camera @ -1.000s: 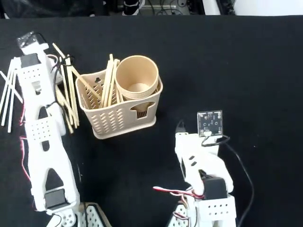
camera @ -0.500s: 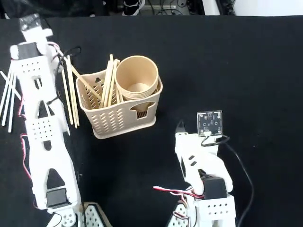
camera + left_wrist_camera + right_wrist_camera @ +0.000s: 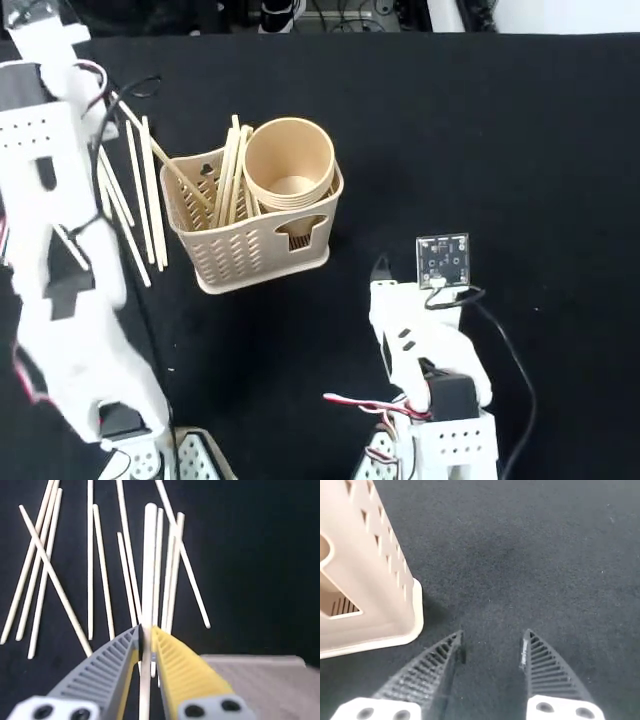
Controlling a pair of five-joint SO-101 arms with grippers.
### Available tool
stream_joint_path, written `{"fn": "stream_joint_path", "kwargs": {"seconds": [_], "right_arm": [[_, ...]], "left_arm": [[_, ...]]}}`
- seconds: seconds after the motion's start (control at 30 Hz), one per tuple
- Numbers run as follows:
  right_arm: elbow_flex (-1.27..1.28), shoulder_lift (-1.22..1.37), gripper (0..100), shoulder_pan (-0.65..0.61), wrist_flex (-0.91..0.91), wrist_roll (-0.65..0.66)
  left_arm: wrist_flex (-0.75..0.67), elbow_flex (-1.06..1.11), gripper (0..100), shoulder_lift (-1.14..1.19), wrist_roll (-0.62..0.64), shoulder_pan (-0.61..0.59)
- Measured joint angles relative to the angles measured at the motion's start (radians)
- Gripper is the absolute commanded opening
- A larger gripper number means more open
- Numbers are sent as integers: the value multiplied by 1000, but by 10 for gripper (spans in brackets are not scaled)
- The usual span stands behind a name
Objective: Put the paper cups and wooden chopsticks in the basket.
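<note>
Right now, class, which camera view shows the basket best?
The high view: the whole basket, with cup and chopsticks inside. The right wrist view catches one lower corner; the left wrist view faces loose chopsticks.

Chopsticks (image 3: 149,570) are bare wood, basket (image 3: 250,250) matt plastic, table (image 3: 480,130) matt cloth.

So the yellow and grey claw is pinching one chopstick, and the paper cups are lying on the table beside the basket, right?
Not quite: the high view shows the paper cups standing inside the basket, not lying on the table. The rest holds: the left gripper is shut on one chopstick.
</note>
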Motion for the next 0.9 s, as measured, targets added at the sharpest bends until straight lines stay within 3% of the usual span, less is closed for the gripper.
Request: {"fn": "stream_joint_path", "kwargs": {"seconds": [0.2,0.47,0.67,0.9], "right_arm": [[0,0,192,0,0,0],[11,0,191,0,0,28],[11,0,191,0,0,37],[11,0,191,0,0,37]], "left_arm": [[-15,316,29,-411,-43,75],[-222,615,28,-927,-46,253],[-588,988,29,-1275,-46,336],[-1168,1501,29,-1516,-48,356]]}}
